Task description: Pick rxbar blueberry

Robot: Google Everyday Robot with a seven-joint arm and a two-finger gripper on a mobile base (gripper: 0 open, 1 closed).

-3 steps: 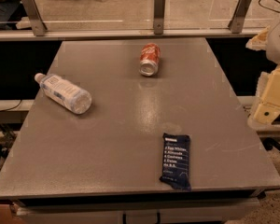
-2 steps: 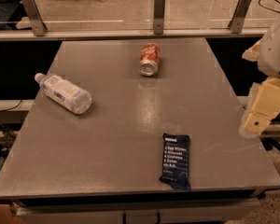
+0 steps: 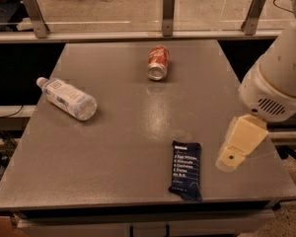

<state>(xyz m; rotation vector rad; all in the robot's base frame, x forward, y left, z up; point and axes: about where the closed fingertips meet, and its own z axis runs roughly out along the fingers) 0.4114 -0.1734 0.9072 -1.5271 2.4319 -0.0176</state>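
Note:
The rxbar blueberry [image 3: 186,171] is a flat dark navy wrapper with pale blue text, lying flat near the front edge of the grey table [image 3: 118,147], right of centre. My gripper [image 3: 231,158] is a cream-coloured piece hanging from the white arm [image 3: 276,78] at the right. It hovers over the table's right side, just right of the bar and apart from it. Nothing shows in its hold.
A red soda can [image 3: 158,62] lies on its side at the back centre. A clear plastic bottle [image 3: 68,98] lies on its side at the left. A low rail with metal posts [image 3: 168,11] runs behind the table.
The arm and gripper have moved left and down, from beyond the table's right edge to over the table beside the bar. The bar, can and bottle have not moved.

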